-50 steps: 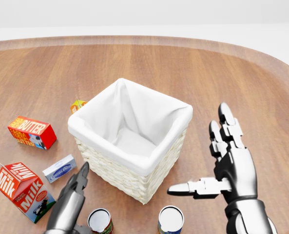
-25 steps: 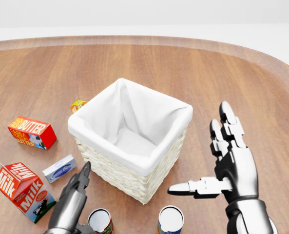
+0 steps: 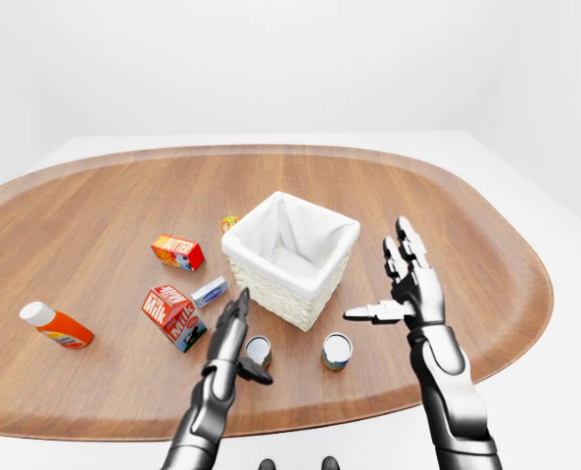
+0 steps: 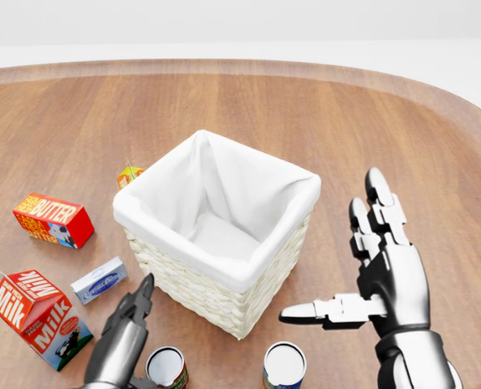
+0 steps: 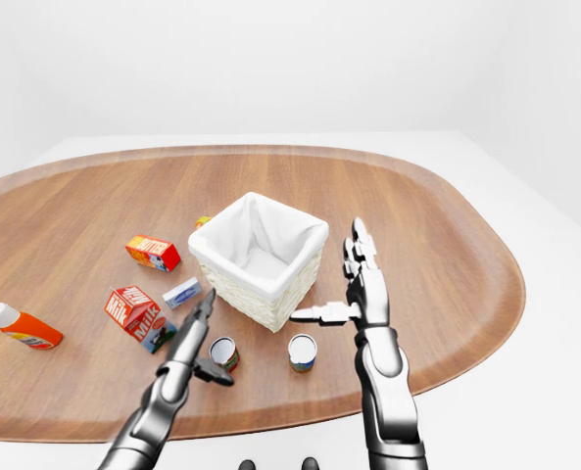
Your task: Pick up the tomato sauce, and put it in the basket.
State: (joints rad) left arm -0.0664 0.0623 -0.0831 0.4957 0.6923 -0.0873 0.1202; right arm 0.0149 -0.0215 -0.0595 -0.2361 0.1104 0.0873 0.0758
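Observation:
The tomato sauce is a small can with a red label (image 4: 167, 366), standing upright at the bottom of the head view, just below the basket. The wicker basket (image 4: 216, 284) has a white cloth lining and is empty. My left hand (image 3: 247, 338) is open, fingers stretched out, right beside the can's left side; the thumb reaches toward the can without closing on it. My right hand (image 4: 337, 267) is open with spread fingers, to the right of the basket and above a second can.
A blue-labelled can (image 4: 284, 365) stands right of the red one. A milk carton (image 4: 39, 316), a butter box (image 4: 52, 219), a small blue-white box (image 4: 99, 279) and a small orange box (image 4: 129, 174) lie left of the basket. An orange bottle (image 3: 57, 327) lies far left.
My left hand has shifted slightly right and down toward the red-labelled can. The right hand and the objects have not moved.

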